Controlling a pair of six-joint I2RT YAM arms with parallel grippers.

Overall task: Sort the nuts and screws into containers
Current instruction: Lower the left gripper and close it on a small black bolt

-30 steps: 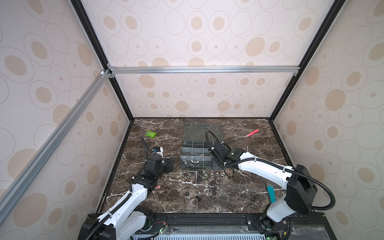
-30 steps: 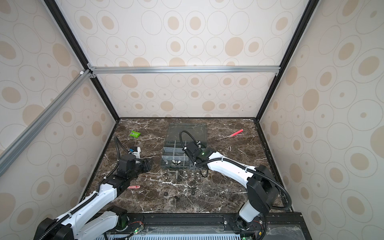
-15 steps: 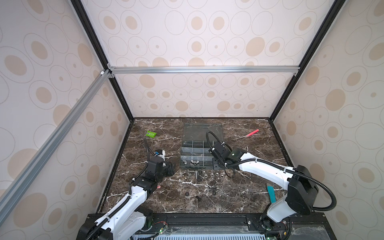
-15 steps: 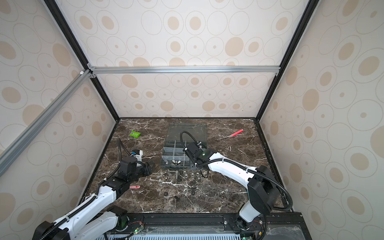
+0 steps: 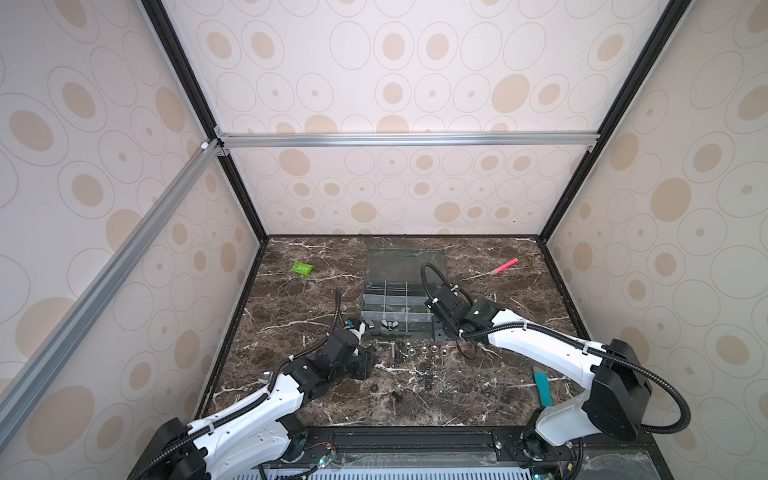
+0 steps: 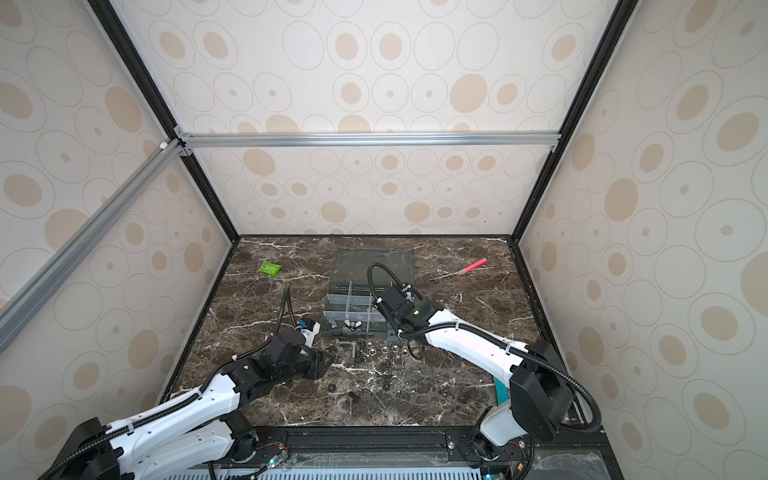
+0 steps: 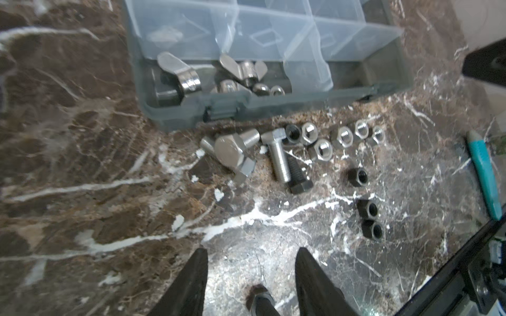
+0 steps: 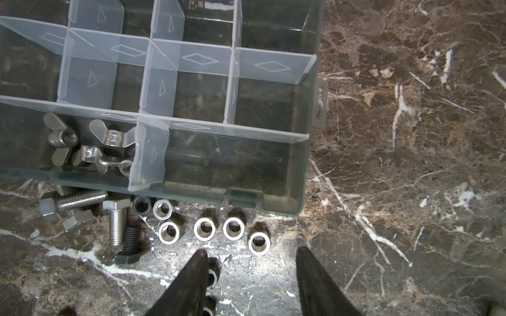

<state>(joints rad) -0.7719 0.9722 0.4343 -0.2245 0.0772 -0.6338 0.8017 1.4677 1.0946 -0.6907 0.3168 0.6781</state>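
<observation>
The grey organizer box lies open mid-table, its containers split by clear partitions. One front cell holds silver wing nuts. Loose on the marble before the box lie silver screws, a dark screw, a row of silver hex nuts and black nuts. My left gripper hangs open just left of the screws, with a small dark piece lying untouched between its fingers. My right gripper is open at the box's front right corner, holding nothing.
A red pen lies at the back right and a green packet at the back left. A teal tool lies by the right arm's base. Patterned walls close in three sides.
My left gripper has moved right and toward the front, closer to the loose screws. The right arm has hardly moved. Both grippers stay open.
</observation>
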